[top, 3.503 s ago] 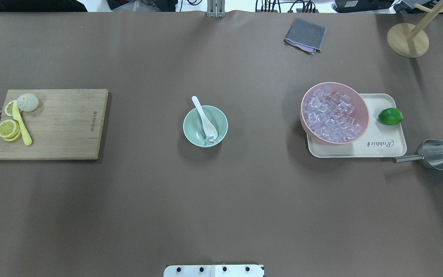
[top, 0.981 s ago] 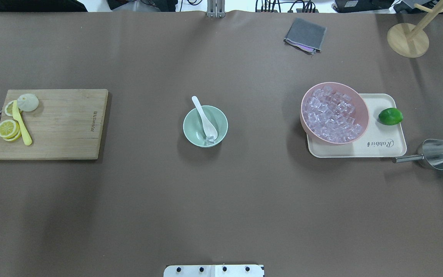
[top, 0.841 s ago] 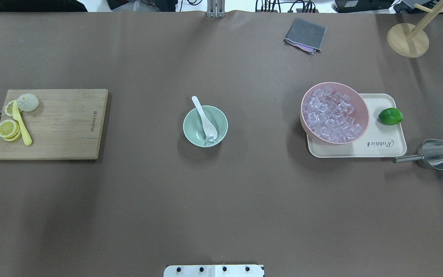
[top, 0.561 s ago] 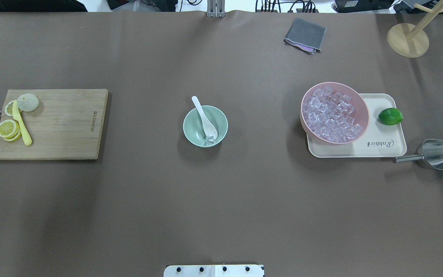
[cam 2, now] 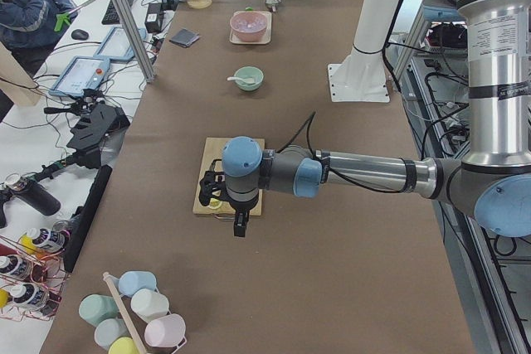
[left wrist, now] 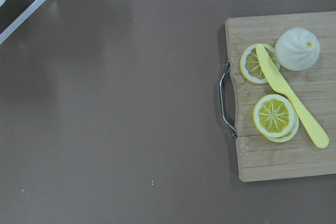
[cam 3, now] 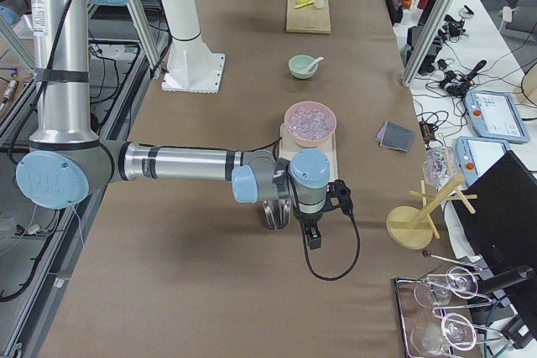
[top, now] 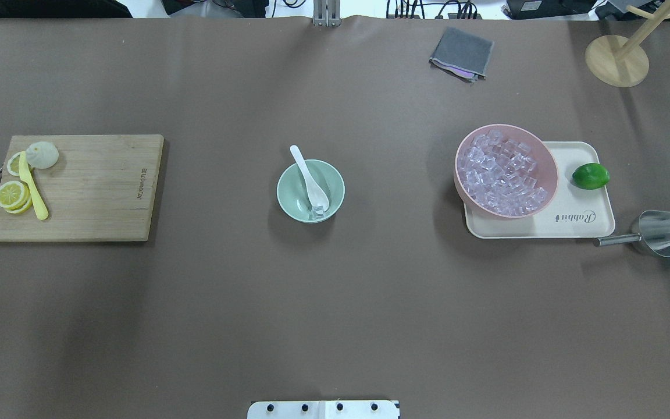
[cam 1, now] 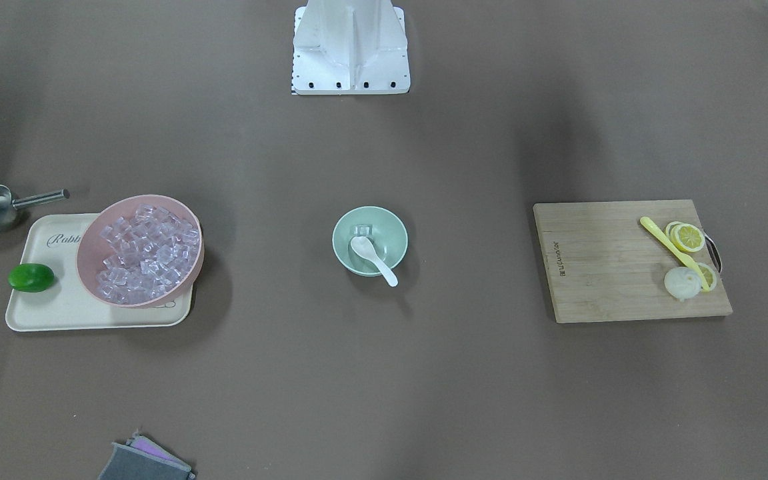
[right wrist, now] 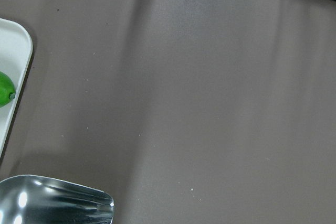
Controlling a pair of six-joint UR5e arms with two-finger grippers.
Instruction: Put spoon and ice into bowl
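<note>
The mint-green bowl [top: 297,201] stands at the table's middle, also in the front-facing view [cam 1: 391,233]. The white spoon [top: 310,179] lies in it, scoop down inside, handle resting over the far rim. A clear ice cube [top: 315,213] sits in the bowl beside the scoop. My left gripper [cam 2: 239,228] hangs over the near end of the cutting board, far from the bowl. My right gripper [cam 3: 311,236] hangs near the metal scoop, beyond the tray. Both show only in the side views, so I cannot tell whether they are open or shut.
A pink bowl [top: 547,174] full of ice cubes sits on a cream tray [top: 579,221] with a lime [top: 590,176]. A metal scoop [top: 658,234] lies right of it. The cutting board [top: 91,192] at left holds lemon slices and a yellow knife [top: 33,186]. A grey cloth [top: 462,53] and a wooden stand [top: 616,60] are at the back.
</note>
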